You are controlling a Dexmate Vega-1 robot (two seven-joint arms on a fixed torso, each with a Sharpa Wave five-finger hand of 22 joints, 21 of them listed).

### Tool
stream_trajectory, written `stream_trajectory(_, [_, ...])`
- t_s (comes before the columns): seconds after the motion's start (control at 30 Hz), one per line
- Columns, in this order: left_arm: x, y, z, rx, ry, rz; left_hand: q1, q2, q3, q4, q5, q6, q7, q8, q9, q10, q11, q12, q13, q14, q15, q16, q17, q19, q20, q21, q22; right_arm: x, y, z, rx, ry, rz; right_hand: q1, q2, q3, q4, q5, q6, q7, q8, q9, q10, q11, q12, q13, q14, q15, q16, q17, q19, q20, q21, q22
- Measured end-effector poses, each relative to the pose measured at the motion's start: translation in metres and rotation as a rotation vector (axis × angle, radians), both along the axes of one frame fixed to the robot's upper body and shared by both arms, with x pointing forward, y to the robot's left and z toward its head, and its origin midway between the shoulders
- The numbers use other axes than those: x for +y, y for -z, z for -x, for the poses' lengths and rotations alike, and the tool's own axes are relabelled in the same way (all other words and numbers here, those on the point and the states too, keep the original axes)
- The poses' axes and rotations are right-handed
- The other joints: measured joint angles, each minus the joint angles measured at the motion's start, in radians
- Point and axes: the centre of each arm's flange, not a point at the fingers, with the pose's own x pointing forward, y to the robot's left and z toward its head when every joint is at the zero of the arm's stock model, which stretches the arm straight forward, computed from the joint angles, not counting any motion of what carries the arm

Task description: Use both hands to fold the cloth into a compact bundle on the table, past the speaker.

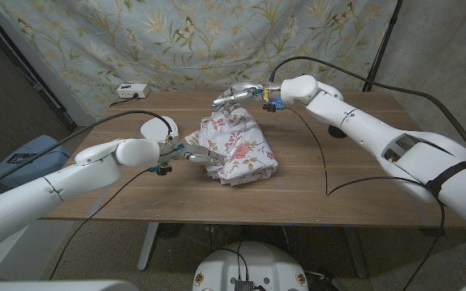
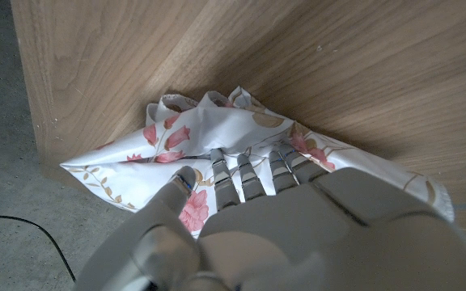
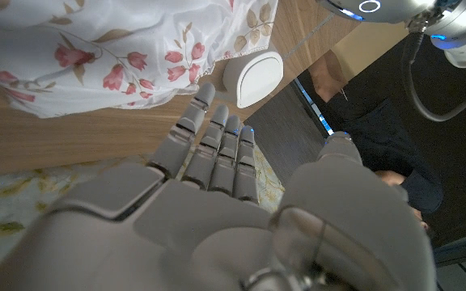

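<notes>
Cloth [image 1: 235,148] bunched into a floral heap at the middle of the wooden table [image 1: 354,174] in the head view.

Left hand [image 1: 197,156] comes in from the left of that frame and presses its fingers [image 2: 245,178] into the heap's near edge. Right hand [image 1: 239,94] hovers just above the heap's upper end, fingers straight and apart, holding nothing. White round speaker [image 1: 158,128] sits left of the cloth, close beside it.

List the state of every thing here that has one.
cloth: bunched in a loose heap on the table, not compact
left hand: fingers touching the cloth's edge
right hand: open, fingers extended, off the cloth
white speaker: on the table beside the cloth
</notes>
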Motion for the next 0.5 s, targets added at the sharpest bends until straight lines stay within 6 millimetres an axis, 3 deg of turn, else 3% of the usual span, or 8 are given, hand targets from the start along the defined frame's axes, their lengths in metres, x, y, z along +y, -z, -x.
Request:
stream_trajectory(0.1, [0.0,0.0,0.0,-0.003,-0.002,-0.003,0.0,0.0,0.0,0.0,0.0,0.0,0.0,0.0,0.0,0.0,0.0,0.0,0.0,0.0,0.0,0.0,0.0,0.002,0.002,0.0,0.0,-0.004,0.003,0.0,0.0,0.004,0.006,-0.013,-0.001,-0.005,0.005,-0.001,0.001,-0.001,0.0,0.0,-0.006,-0.006,0.0,-0.004,-0.006,0.005,0.0,-0.003,0.0,0.0,0.0,0.0])
stream_trajectory(0.13, [-0.002,-0.002,0.002,-0.008,0.003,-0.006,0.0,0.0,0.0,0.0,0.0,0.0,0.0,0.0,0.0,0.0,0.0,0.0,0.0,0.0,0.0,0.0,0.0,0.002,0.002,0.0,0.0,-0.001,-0.002,0.007,-0.144,-0.002,0.034,-0.016,-0.003,-0.007,0.007,-0.004,0.004,-0.004,0.0,0.0,-0.007,-0.007,-0.003,-0.005,-0.011,0.0,0.0,-0.004,-0.001,0.001,0.0,0.0])
stream_trajectory(0.43, [-0.003,-0.003,0.003,-0.017,0.006,-0.009,0.0,0.0,0.0,0.0,0.0,0.0,0.0,0.0,0.0,0.0,0.0,-0.004,0.0,0.0,0.0,0.0,0.0,0.002,0.002,0.0,0.0,-0.004,0.002,0.012,-0.234,0.003,0.072,-0.064,0.008,-0.026,0.032,-0.009,-0.004,-0.015,0.0,0.0,-0.022,-0.022,-0.008,-0.019,-0.036,0.006,0.001,-0.016,-0.009,0.009,-0.014,0.0])
stream_trajectory(0.5, [-0.006,-0.004,0.005,-0.022,0.012,-0.01,0.0,0.0,0.004,-0.004,0.0,0.0,0.0,0.0,0.0,0.0,0.0,-0.004,0.0,0.0,0.0,0.0,0.0,0.002,0.002,0.0,0.0,-0.002,0.004,0.014,-0.33,0.015,0.105,-0.076,0.008,-0.029,0.038,-0.009,-0.004,-0.015,0.0,0.0,-0.023,-0.023,-0.008,-0.022,-0.037,0.005,0.004,-0.018,-0.01,0.018,-0.014,0.0])
